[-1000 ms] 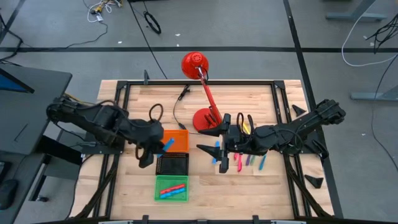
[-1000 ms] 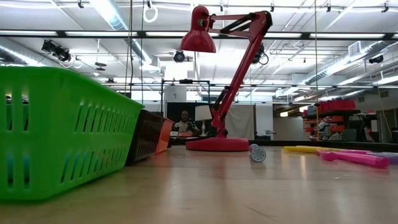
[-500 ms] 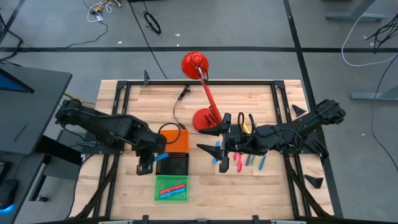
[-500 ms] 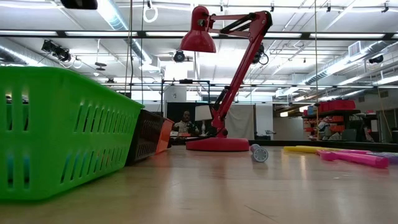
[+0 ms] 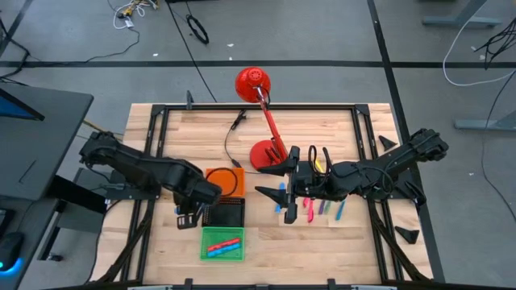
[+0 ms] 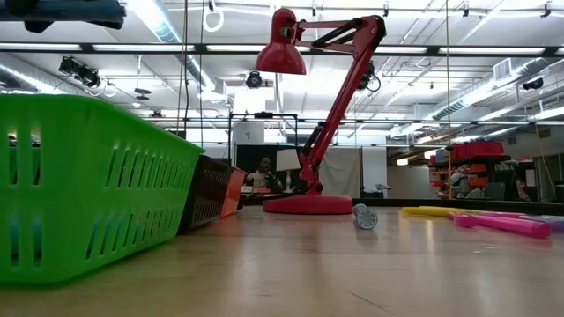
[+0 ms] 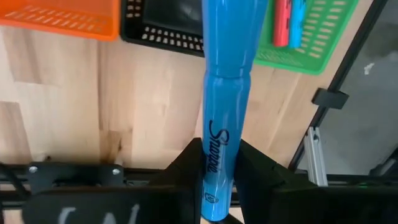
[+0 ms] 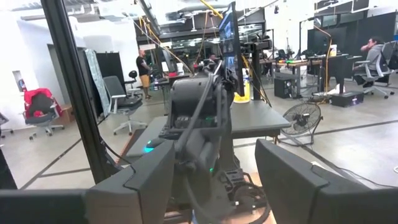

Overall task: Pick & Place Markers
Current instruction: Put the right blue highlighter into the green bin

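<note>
Marker (image 7: 225, 93) lengthwise toward trays (image 7: 163, 23)

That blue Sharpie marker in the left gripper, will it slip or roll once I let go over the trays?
The blue Sharpie marker looks stiff and light, so it probably won't droop. The left gripper pinches only its end, so the smooth barrel might pivot. Being round, it would likely roll on bare wood, as the loose markers could; the green mesh tray should stop it.

Even, bright overhead light throughout; ceiling strip lights (image 6: 167, 22) glare in the low view, where the near green tray (image 6: 88, 185) blurs.
</note>
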